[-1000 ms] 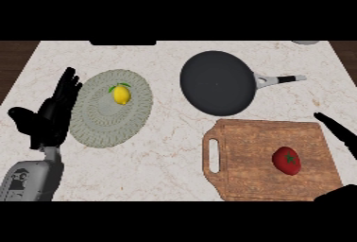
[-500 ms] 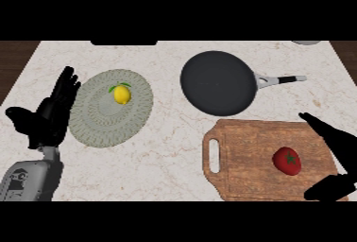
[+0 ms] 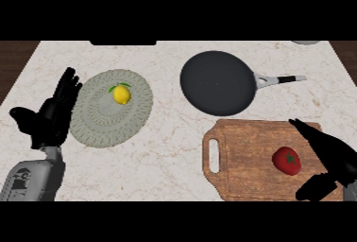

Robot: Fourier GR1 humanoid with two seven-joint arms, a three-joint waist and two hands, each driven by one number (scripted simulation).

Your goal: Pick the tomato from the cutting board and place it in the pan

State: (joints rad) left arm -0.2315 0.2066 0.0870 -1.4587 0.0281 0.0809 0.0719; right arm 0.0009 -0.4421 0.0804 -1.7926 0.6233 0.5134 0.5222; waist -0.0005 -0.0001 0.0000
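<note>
A red tomato (image 3: 286,160) lies on the right half of the wooden cutting board (image 3: 244,158) at the lower right. Behind the board sits the dark round pan (image 3: 217,82), its handle pointing right. My right hand (image 3: 329,153) is open just right of the tomato, fingers stretched toward the far side and thumb low near the board's front corner; it does not touch the tomato. At the left edge my left hand (image 3: 50,116) rests open with fingers up.
A grey-green plate (image 3: 105,118) with a yellow lemon (image 3: 122,94) on it stands at the left, next to my left hand. The marble counter (image 3: 167,156) runs between plate and board. A pale object (image 3: 307,42) shows at the far right corner.
My right hand has moved left over the board's right edge, closer to the tomato. The left hand, tomato and pan have stayed put.
</note>
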